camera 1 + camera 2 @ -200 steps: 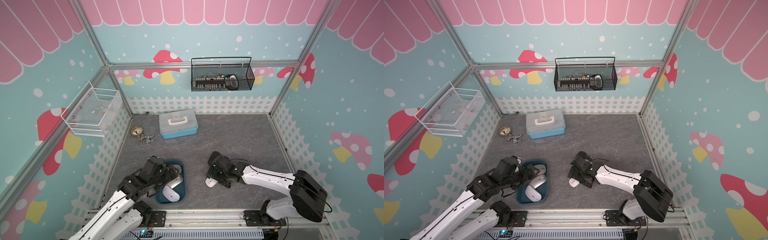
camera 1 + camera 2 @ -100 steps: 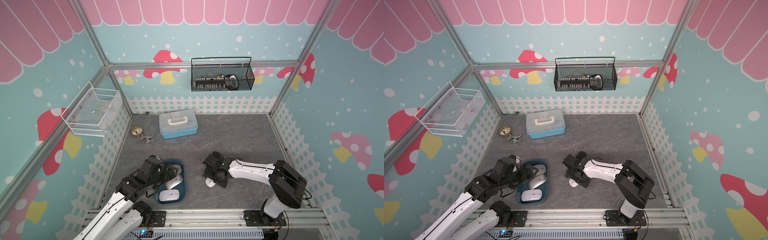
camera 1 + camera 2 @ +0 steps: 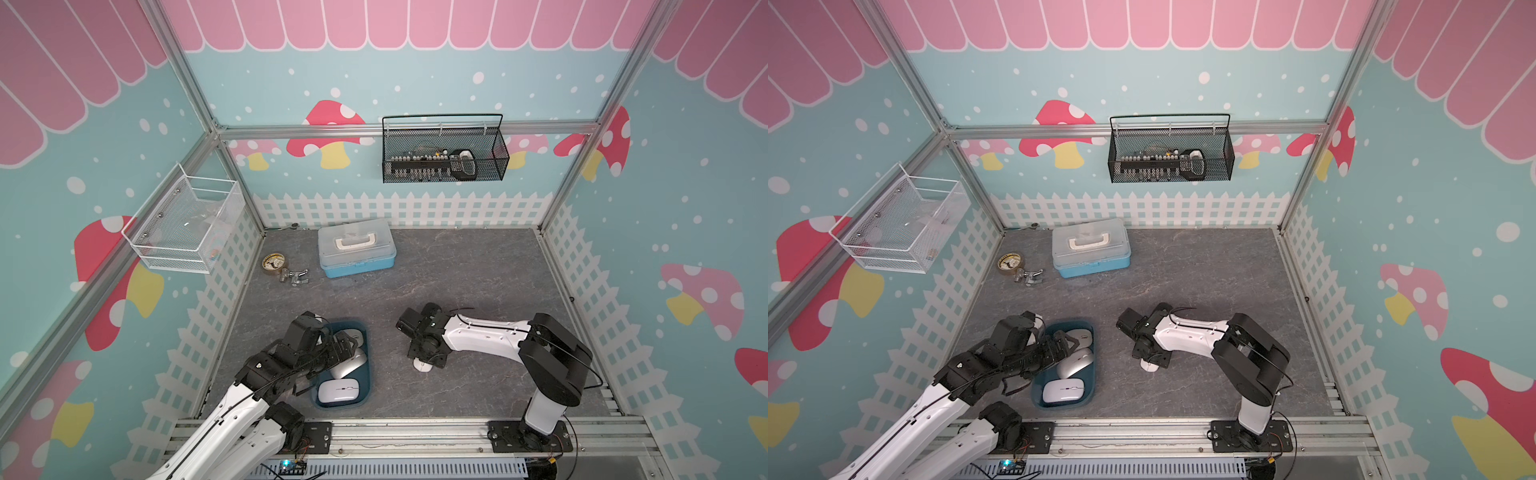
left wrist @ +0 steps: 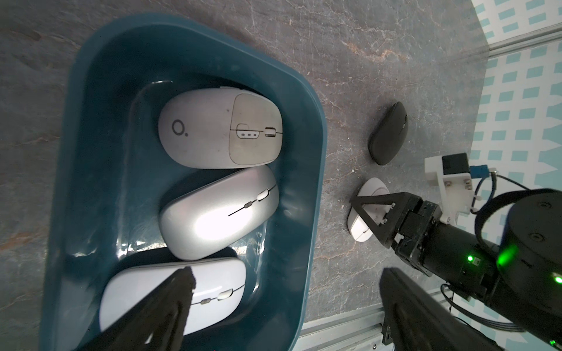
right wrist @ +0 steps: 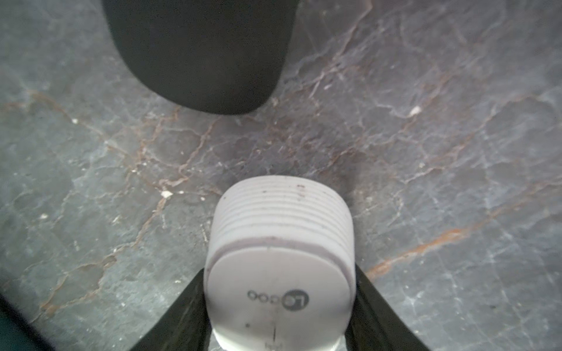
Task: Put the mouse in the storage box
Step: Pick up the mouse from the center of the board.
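Note:
The storage box is a dark teal tub near the front left of the floor. It holds three mice: a grey-white one, a silver one and a flat white one. My left gripper hangs open over the box with nothing between its fingers. To the right, a small white mouse lies on the floor. My right gripper is shut on its sides.
A black mouse lies on the floor just beyond the white one. A light-blue case, a tape roll and a metal fitting sit at the back left. A black wire basket and a white one hang on the walls.
My right gripper has closed on the white mouse, and the right arm's elbow has swung in over the floor. The left gripper has stayed open over the box.

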Controlling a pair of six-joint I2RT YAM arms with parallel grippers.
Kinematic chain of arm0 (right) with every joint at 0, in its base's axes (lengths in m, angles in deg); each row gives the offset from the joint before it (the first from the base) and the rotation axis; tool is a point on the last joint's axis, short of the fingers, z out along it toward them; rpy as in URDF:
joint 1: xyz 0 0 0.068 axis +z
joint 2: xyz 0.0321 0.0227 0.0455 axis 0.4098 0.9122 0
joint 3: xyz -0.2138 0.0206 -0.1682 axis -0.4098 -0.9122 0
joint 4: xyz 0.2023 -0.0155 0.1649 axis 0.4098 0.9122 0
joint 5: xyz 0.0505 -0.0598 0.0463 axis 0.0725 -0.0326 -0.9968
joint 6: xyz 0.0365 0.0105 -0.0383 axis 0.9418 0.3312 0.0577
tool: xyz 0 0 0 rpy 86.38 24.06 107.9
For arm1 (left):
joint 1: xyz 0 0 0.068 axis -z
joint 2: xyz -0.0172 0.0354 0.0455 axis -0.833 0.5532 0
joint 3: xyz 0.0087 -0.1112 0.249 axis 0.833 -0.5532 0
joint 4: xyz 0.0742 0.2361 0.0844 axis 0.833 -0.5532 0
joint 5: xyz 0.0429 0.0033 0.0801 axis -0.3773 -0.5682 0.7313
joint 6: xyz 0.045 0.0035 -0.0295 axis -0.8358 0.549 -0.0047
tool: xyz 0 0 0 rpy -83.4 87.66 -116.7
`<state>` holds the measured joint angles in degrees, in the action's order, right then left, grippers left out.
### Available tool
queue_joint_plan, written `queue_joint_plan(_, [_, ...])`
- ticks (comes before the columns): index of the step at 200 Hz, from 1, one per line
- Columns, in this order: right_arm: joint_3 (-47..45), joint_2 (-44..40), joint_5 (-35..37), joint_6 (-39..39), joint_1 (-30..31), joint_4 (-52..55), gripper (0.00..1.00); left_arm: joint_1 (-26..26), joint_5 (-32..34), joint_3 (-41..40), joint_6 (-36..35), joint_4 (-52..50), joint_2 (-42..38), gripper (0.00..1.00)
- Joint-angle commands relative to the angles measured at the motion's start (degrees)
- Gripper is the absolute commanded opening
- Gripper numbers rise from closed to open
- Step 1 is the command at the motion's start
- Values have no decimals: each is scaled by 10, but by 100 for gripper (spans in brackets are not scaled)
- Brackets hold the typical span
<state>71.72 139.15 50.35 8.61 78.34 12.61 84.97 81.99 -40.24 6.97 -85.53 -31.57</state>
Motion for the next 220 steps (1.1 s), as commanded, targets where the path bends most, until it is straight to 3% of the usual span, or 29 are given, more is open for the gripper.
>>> queue_joint_plan(1, [-55,3,-4,-91,-1,-84,49,-3,-15,-3,-17,14,-4,99])
queue_joint_plan(34, [-85,-51,40,-174,-2,-106,40,-5,-34,-4,-17,25,-4,99])
queue_joint_plan(64, [-120,-140,31,-369,-2,-207,38,-7,-98,-8,-26,65,-4,99])
queue_joint_plan(94, [-117,-213,68,-517,-3,-222,34,-10,-167,-2,-25,111,3,98])
queue_joint_plan(109, [-132,-251,34,-592,-2,-258,36,-15,-219,0,-24,152,8,97])
queue_joint_plan(145, [-171,-321,-90,-701,-2,-323,37,-15,-413,14,-48,268,44,95])
queue_joint_plan(179, [-229,-381,-175,-762,-1,-400,38,-15,-463,41,-86,272,72,94])
queue_joint_plan(220, [-309,-448,-253,-827,1,-526,37,-10,-458,51,-102,273,124,87])
